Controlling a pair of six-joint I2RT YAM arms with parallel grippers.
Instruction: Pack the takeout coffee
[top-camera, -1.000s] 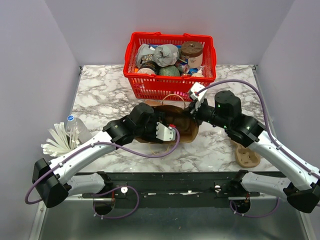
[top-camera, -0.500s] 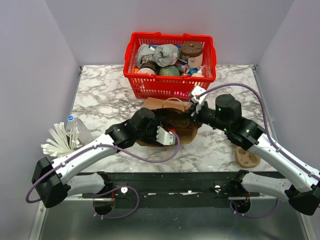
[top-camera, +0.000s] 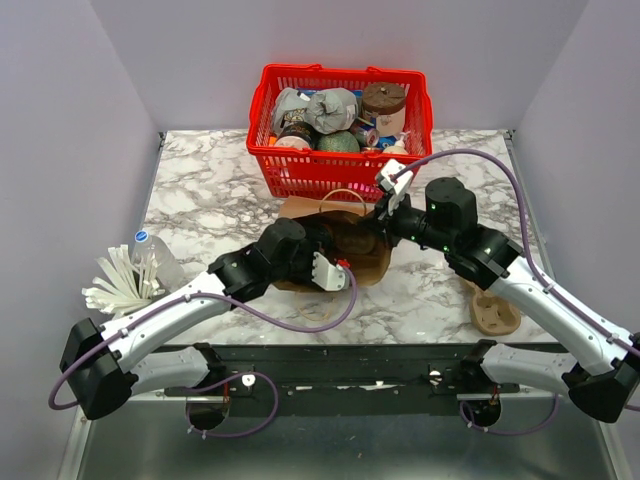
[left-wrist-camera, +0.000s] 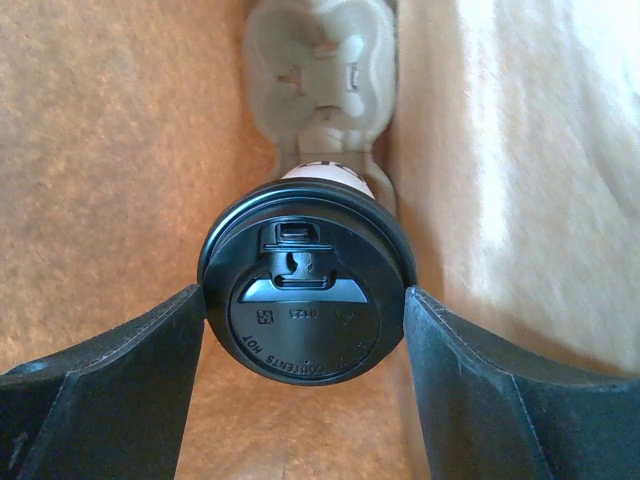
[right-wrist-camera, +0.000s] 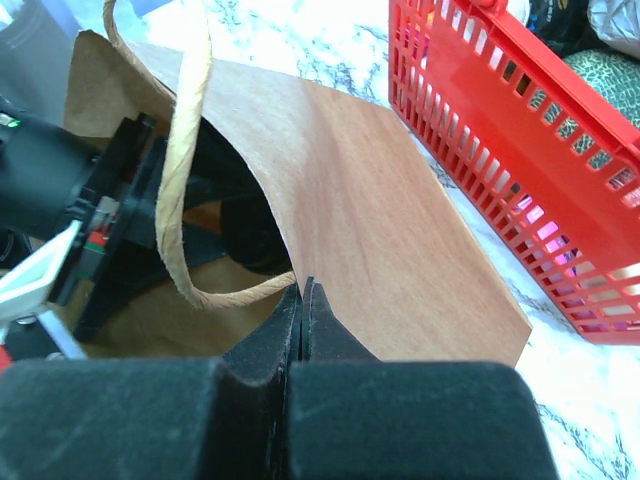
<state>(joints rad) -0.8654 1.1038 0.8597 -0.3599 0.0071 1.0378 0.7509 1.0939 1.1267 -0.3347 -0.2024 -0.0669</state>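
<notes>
While the right gripper (right-wrist-camera: 302, 300) pinches shut on the paper bag (right-wrist-camera: 380, 200), the left gripper (left-wrist-camera: 303, 298) clasps the takeout coffee (left-wrist-camera: 300, 335) inside it, mid-placement; next it should seat the cup in the carrier (left-wrist-camera: 318, 60) and release.

1. A red plastic basket (top-camera: 330, 175) stood at the far middle of the marble desk (top-camera: 200, 190).
2. Packed close inside it were a crumpled grey bundle (top-camera: 325, 108), a brown-lidded tub (top-camera: 384, 100) at the right end, and a green round thing (top-camera: 339, 143) by the front wall.
3. A clear blue-capped water bottle (top-camera: 152, 258) stood at the desk's left edge.
4. White plastic cutlery (top-camera: 115, 283) fanned out just beside the bottle.
5. A brown pulp cup carrier (top-camera: 495, 314) lay flat near the right front edge, well apart from the basket.
</notes>
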